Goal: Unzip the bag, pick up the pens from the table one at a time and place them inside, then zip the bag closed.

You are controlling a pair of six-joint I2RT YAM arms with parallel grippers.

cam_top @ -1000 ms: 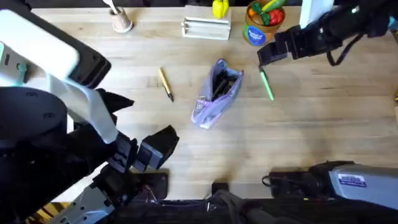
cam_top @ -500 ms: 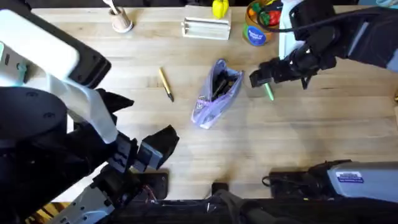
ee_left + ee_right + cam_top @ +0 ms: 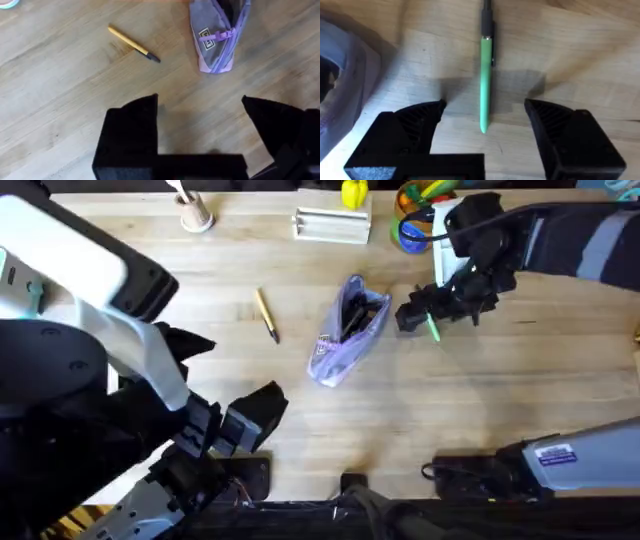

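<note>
Right fingers (image 3: 485,112) spread apart astride the green pen (image 3: 485,82), just beside the unzipped bag (image 3: 347,330). Left fingers (image 3: 200,125) also apart, near the bag.

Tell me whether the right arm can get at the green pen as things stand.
Probably yes: the right gripper is open with its fingers on either side of the green pen, which lies flat on the table with nothing between them.

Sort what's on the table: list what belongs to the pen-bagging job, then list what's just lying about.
Belongs to the job:
- purple bag, unzipped
- green pen, between the right pincer's open fingers
- yellow pen, left of the bag

Just lying about:
- blue tub of toy food
- tan cup with white sticks
- white rack
- yellow toy
</note>
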